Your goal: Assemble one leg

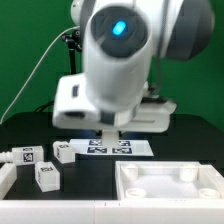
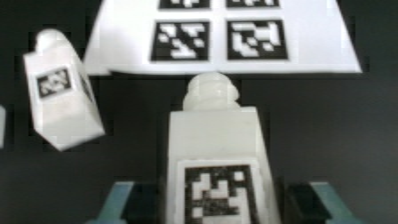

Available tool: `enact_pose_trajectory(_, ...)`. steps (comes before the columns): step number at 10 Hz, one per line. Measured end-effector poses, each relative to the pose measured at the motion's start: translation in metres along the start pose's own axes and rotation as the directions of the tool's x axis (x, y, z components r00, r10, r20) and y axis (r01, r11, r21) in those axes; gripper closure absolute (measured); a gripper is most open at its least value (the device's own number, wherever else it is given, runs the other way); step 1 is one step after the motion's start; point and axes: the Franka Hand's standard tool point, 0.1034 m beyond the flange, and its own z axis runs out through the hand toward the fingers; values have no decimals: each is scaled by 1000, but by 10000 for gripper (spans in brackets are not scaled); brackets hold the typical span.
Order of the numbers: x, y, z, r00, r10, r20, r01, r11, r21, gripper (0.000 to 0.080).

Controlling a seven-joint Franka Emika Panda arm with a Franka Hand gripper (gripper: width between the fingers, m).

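Observation:
In the wrist view a white leg (image 2: 221, 150) with a black-and-white tag lies between my gripper's (image 2: 222, 203) fingers (image 2: 125, 203). Its screw tip points at the marker board (image 2: 222, 35). It looks larger and nearer than the other parts, so it is held off the table. The gripper is shut on it. A second white leg (image 2: 57, 90) lies on the black table beside it. In the exterior view the gripper (image 1: 108, 132) hangs just above the marker board (image 1: 125, 147), and the arm hides all but the tip of the held leg.
Three loose white legs (image 1: 65, 152) (image 1: 28, 155) (image 1: 45, 175) lie at the exterior view's left. Another white part (image 1: 5, 178) sits at the left edge. The white tabletop (image 1: 170, 187) lies at the front right.

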Motion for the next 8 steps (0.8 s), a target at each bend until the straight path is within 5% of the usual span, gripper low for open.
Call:
enact_pose_trajectory(2,-16,-31,-17,993,-17,-119,14,1000,-20,517)
enact_pose_trajectory(6,1,-33,-28,919,-27,-394,21,1000,-21,515)
enact_pose_trajectory(8,15,-60,-64,840,-48,-541,45,999,-18,515)
